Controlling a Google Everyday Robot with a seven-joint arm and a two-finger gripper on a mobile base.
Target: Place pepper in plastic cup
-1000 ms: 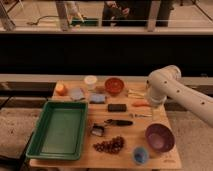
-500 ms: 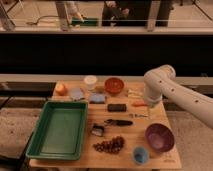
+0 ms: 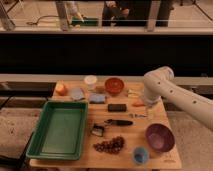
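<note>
The pepper (image 3: 138,104) is small, slim and orange-red. It lies on the wooden table (image 3: 165,159) at the right, past the black block. My gripper (image 3: 147,102) hangs from the white arm that comes in from the right, near the pepper but well above the table. The arm's wrist hides part of that spot. A white cup (image 3: 90,81) stands at the back of the table. A small blue cup (image 3: 140,155) stands at the front edge. Both are far from the gripper.
A green tray (image 3: 34,142) fills the left side. A round orange fruit (image 3: 61,89), blue sponges (image 3: 77,93), a red-orange bowl (image 3: 114,85), a black block (image 3: 117,107), a black tool (image 3: 118,122), dark grapes (image 3: 110,145) and a purple bowl (image 3: 160,137) crowd the table.
The arm has swung left and lowered a little, bringing the gripper nearer the pepper, still well above it. Nothing on the table has moved.
</note>
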